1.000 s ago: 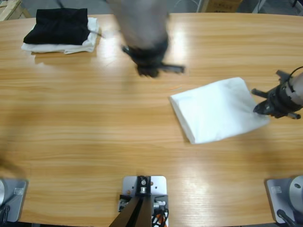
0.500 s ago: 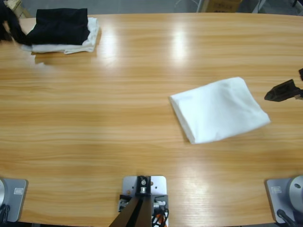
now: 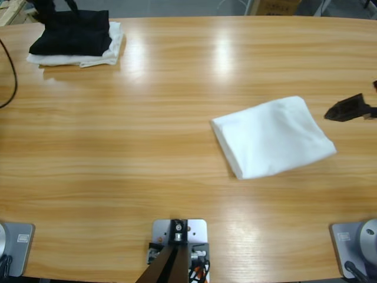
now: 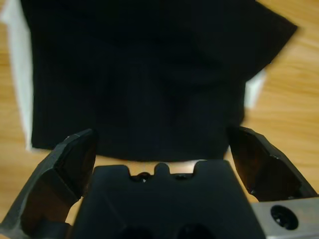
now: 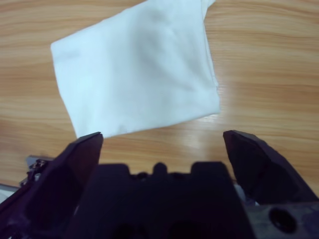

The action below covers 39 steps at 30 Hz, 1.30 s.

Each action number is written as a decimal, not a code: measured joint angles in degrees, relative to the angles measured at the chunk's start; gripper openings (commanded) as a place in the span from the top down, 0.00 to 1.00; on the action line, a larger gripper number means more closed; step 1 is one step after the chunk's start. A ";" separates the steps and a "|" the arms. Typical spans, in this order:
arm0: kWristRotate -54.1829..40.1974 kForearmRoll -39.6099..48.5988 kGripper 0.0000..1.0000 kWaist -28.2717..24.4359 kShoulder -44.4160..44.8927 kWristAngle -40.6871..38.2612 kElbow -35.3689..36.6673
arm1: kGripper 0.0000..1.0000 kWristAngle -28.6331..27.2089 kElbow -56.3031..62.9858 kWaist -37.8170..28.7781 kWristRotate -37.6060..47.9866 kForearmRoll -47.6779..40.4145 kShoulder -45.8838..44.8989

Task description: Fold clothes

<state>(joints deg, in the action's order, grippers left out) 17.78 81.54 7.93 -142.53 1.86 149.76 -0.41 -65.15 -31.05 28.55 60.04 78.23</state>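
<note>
The white T-shirt (image 3: 272,137) lies folded into a flat rectangle on the right half of the wooden table (image 3: 147,130), with nothing touching it. My right gripper (image 3: 349,109) hovers just off the shirt's right side, near the table's right edge. Its wrist view looks down on the folded shirt (image 5: 139,69), and the right gripper (image 5: 163,138) stands open and empty. My left gripper (image 4: 162,138) is open and empty over the black folded garment (image 4: 139,74) at the far left corner.
The black folded garment (image 3: 73,32) rests on a white folded garment (image 3: 109,54) at the far left corner. A black cable (image 3: 12,76) curves along the left edge. Bare wood stretches between this stack and the shirt.
The left arm swung from the table's far middle to the stack at the far left corner. My right gripper left the shirt's right edge and drew back to the right. The shirt stayed still.
</note>
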 measured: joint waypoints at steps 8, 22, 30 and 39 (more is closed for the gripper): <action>-10.17 -2.59 0.00 -2.84 -7.09 -1.81 0.88 | 0.00 0.44 3.66 0.00 -0.05 -5.68 5.66; -18.80 4.31 0.00 1.58 -8.91 -4.89 2.54 | 0.00 0.63 3.11 0.00 -0.06 -7.49 11.14; -22.28 -13.78 0.00 10.44 4.57 -4.90 -28.53 | 0.00 0.63 3.74 -0.01 -0.06 -7.47 9.61; -32.01 -41.12 0.00 25.41 30.07 -4.33 -79.18 | 0.00 1.88 4.23 -0.08 -0.06 -7.50 8.15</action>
<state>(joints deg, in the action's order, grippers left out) -14.23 40.42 33.33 -112.46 -2.46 70.58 1.47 -60.91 -31.13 28.49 52.54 86.37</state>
